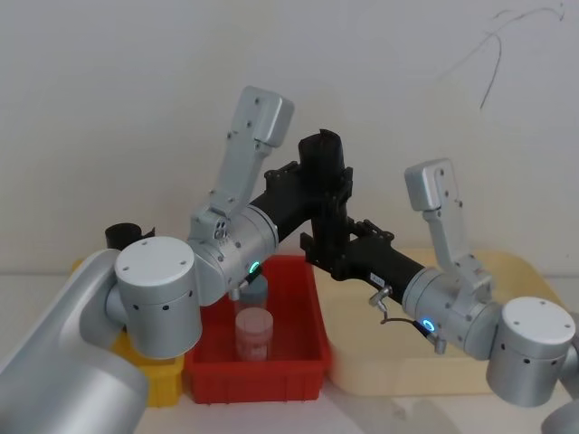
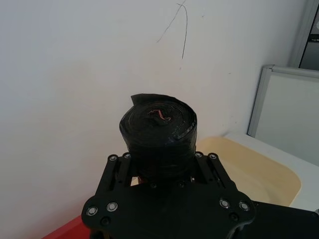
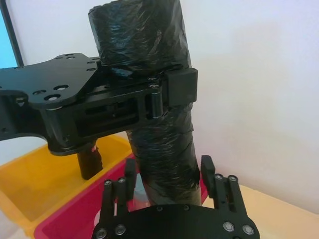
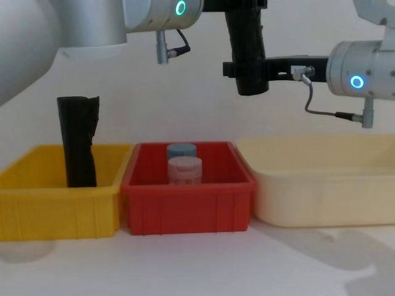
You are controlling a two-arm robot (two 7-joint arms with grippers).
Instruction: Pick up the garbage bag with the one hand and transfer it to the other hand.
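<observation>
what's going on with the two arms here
The left gripper holds the garbage bag upright in mid-air, its fingers shut on the roll's middle. The right gripper is at the roll's lower end, placed to take it. The handover isn't finished: the left gripper has not yet let go.

On the table point(image 4: 197, 265), a left bin point(image 4: 58, 203), a middle bin point(image 4: 188, 206) and a right bin point(image 4: 321, 197) stand in a row. A roll point(image 4: 78, 140) stands in the left bin. The middle bin holds a near jar point(image 4: 184, 171) and a far jar point(image 4: 181, 150). The bag point(image 4: 247, 49) is above its right side.
</observation>
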